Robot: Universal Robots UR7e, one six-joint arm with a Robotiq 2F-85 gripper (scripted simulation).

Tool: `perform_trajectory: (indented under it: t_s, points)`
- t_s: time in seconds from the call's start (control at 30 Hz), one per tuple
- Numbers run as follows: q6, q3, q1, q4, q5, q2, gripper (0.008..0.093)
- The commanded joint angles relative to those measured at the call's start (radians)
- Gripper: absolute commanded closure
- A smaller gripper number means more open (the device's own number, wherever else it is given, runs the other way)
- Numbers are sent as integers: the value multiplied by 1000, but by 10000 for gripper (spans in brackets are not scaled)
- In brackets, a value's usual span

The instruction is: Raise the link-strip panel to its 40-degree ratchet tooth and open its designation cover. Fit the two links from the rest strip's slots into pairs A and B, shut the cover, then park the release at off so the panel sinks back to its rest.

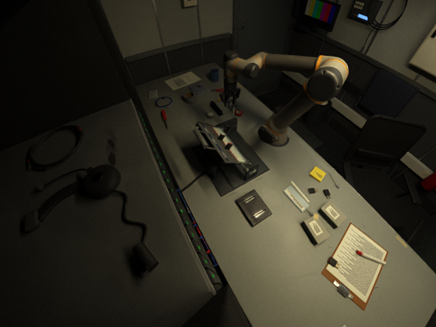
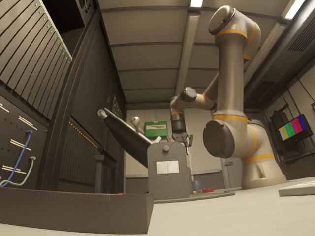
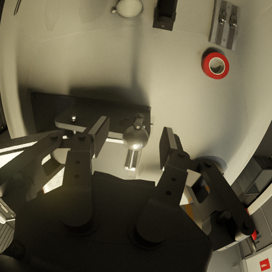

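The release lever's steel ball knob stands at the far end of the fixture, and my gripper hangs open above it, holding nothing. In the side camera my gripper is over the desk just beyond the fixture's far end. The link-strip panel is raised at a slope on its dark base, with two dark links standing in its face. From the low second side camera the panel slopes up to the left, the knob shows above it, and my gripper hangs behind the fixture's grey end plate. The rest strip lies flat nearer the front.
A blue cup stands at the desk's far end. A red tape roll lies right of my gripper, a black block and a white disc beyond it. A red screwdriver lies left; a clipboard and small boxes lie near the front.
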Motion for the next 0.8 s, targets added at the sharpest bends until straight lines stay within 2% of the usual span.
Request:
perform_trajectory:
  t_s: [0.0, 0.57, 0.77]
  points:
    - [0, 0, 0, -1, 0, 0, 434]
    - [0, 2, 0, -4, 0, 1, 439]
    - [0, 2, 0, -4, 0, 1, 559]
